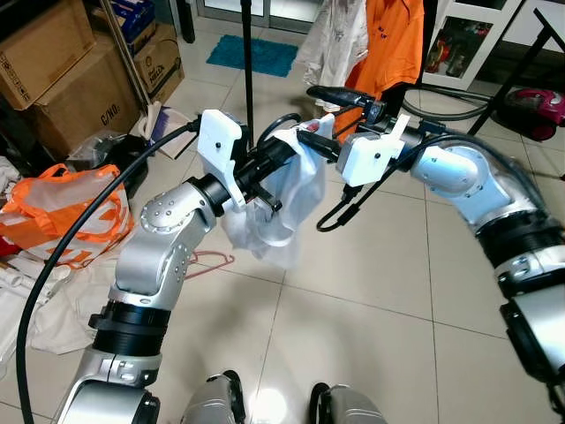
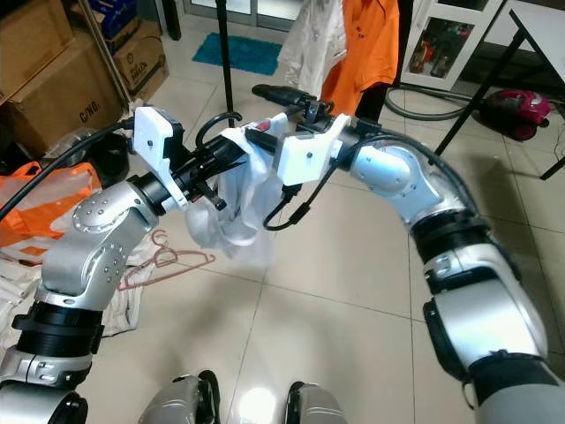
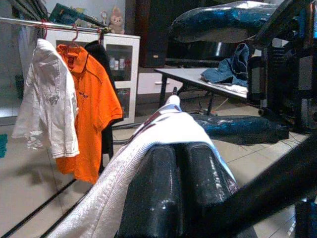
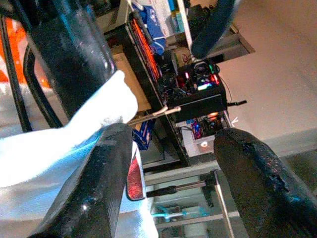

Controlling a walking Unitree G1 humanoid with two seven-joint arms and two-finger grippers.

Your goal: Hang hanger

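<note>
A white garment [image 1: 282,212] hangs in front of me between both arms, with a red printed patch showing at its top. My left gripper [image 1: 263,172] is shut on the garment's upper edge, and the cloth drapes over its fingers [image 3: 158,188]. From the right, my right gripper [image 1: 325,119] stands open, one finger [image 4: 99,188] against the white cloth and the other apart from it. Beyond them stands a clothes rail [image 3: 29,21] carrying a white shirt [image 3: 47,99] and an orange shirt [image 1: 393,35].
A pink hanger [image 2: 168,261] lies on the tiled floor under my left arm. Cardboard boxes [image 1: 53,71] and an orange bag [image 1: 66,216] crowd the left. The rack's black pole [image 1: 247,62] rises ahead. A red vacuum cleaner [image 1: 534,110] and a table leg sit on the right.
</note>
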